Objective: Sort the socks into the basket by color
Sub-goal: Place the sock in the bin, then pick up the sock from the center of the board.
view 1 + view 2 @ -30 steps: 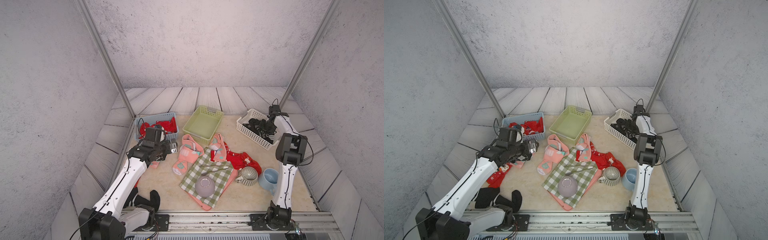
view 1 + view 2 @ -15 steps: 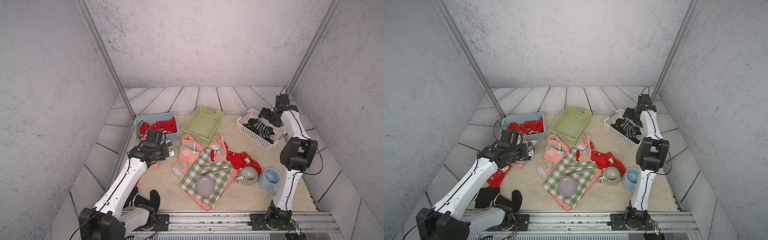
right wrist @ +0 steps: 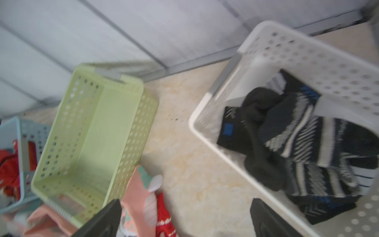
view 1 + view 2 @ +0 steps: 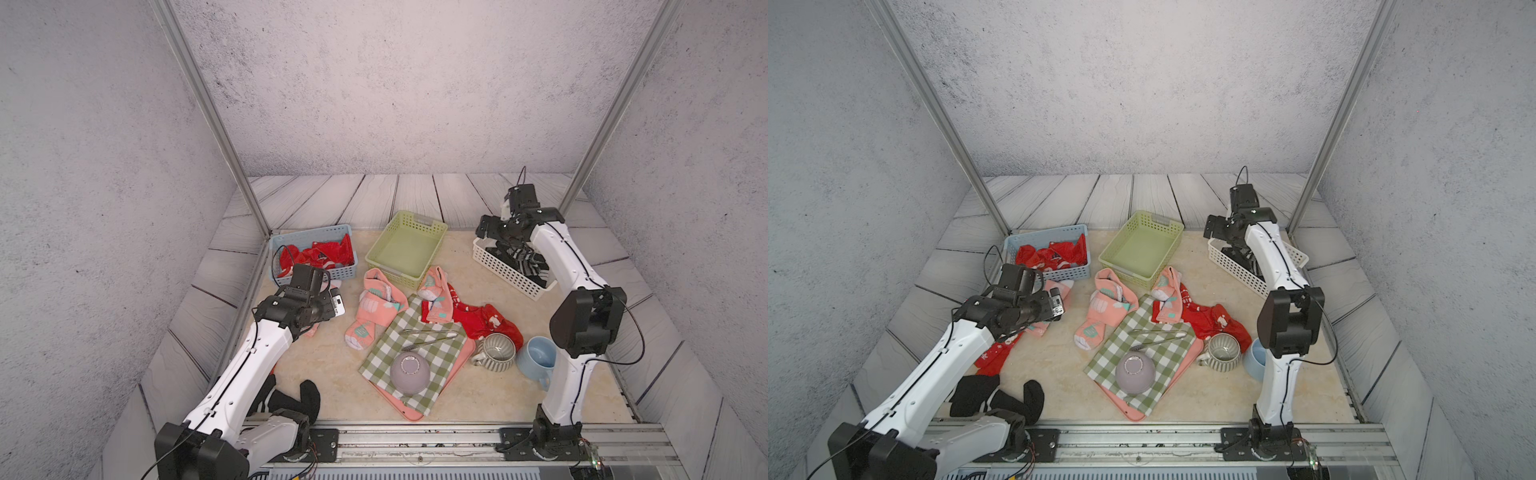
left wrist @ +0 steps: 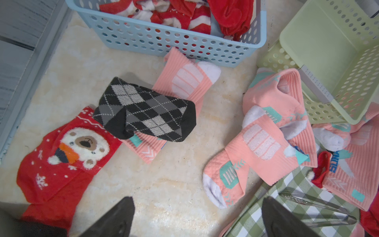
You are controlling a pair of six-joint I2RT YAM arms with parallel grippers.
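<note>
Red socks fill the blue basket (image 4: 332, 272), black striped socks (image 3: 297, 143) lie in the white basket (image 4: 505, 272), and the green basket (image 4: 405, 249) is empty. Salmon-pink socks (image 4: 376, 305) and red socks (image 4: 478, 320) lie on the mat between them. In the left wrist view a black-grey argyle sock (image 5: 147, 112) rests on a pink sock beside a red bear sock (image 5: 61, 156). My left gripper (image 5: 196, 217) hangs open above the bare mat. My right gripper (image 4: 488, 228) is open and empty above the white basket's far corner.
A green-and-white checked cloth (image 4: 419, 353) covers a pink tray and carries an upturned grey bowl (image 4: 409, 372) and metal tongs (image 4: 430, 336). A ribbed mug (image 4: 496, 351) and a blue cup (image 4: 540, 359) stand by the right arm. Black socks (image 4: 291, 399) lie near the left base.
My right gripper has opened and risen out of the white basket, leaving the black socks inside. My left gripper has drifted slightly toward the front, away from the blue basket.
</note>
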